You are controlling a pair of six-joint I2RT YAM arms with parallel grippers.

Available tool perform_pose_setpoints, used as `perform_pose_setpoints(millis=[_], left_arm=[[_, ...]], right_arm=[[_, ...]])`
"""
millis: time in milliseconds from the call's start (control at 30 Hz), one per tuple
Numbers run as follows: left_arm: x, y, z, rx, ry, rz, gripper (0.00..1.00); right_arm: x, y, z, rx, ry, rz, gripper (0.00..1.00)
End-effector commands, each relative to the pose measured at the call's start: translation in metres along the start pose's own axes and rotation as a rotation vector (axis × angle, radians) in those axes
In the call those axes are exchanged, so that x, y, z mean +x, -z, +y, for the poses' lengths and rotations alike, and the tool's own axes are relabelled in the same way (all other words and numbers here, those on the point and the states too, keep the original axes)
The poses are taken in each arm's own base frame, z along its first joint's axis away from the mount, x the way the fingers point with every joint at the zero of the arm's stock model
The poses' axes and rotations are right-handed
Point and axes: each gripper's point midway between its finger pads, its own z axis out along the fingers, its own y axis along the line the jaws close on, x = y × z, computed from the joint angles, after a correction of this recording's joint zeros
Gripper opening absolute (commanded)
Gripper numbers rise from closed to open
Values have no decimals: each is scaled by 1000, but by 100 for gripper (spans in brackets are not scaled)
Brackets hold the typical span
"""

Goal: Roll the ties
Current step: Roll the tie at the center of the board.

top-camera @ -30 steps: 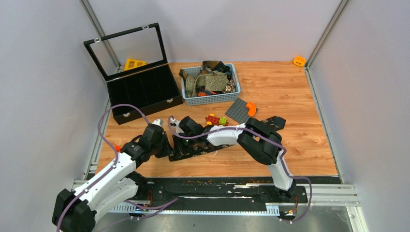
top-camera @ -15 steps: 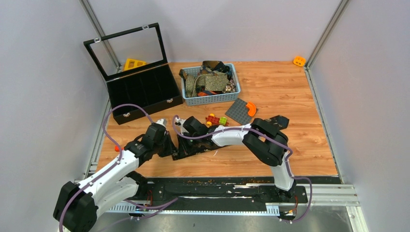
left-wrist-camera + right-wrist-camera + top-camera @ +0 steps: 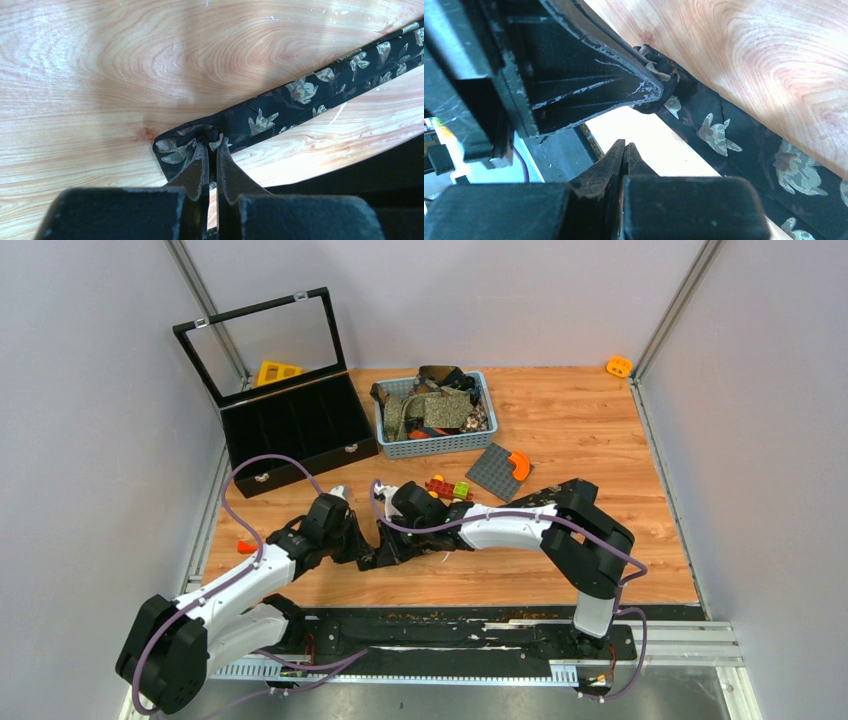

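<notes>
A black tie with a pale floral print (image 3: 300,97) lies on the wooden table. My left gripper (image 3: 210,146) is shut on its folded, bunched end, and the rest runs off to the upper right. In the top view the tie (image 3: 425,552) lies between both grippers near the table's front. My left gripper (image 3: 360,545) and right gripper (image 3: 386,540) meet there. In the right wrist view my right gripper (image 3: 625,146) is shut and empty, just beside the tie (image 3: 729,140) and the left gripper's finger (image 3: 599,90). More ties (image 3: 432,406) are piled in the basket.
A grey-blue basket (image 3: 436,446) stands at the back middle. An open black compartment box (image 3: 295,430) stands at back left. A grey studded plate (image 3: 493,470), an orange piece (image 3: 519,464) and toy bricks (image 3: 448,488) lie behind the arms. An orange toy (image 3: 619,366) sits at the far right corner.
Both grippers have moved a little right together. The visible tie has grown shorter and more bunched. The right arm's elbow has swung out to the right.
</notes>
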Motion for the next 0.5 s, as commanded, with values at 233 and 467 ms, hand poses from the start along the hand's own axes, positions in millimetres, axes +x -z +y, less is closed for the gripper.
perform_pose_setpoints(millis=[233, 467], left_arm=[[-10, -7, -9, 15, 42, -27, 20], [-12, -3, -16, 48, 69, -45, 53]], right_arm=[[-13, 10, 2, 5, 28, -56, 3], [-23, 8, 8, -19, 22, -70, 12]])
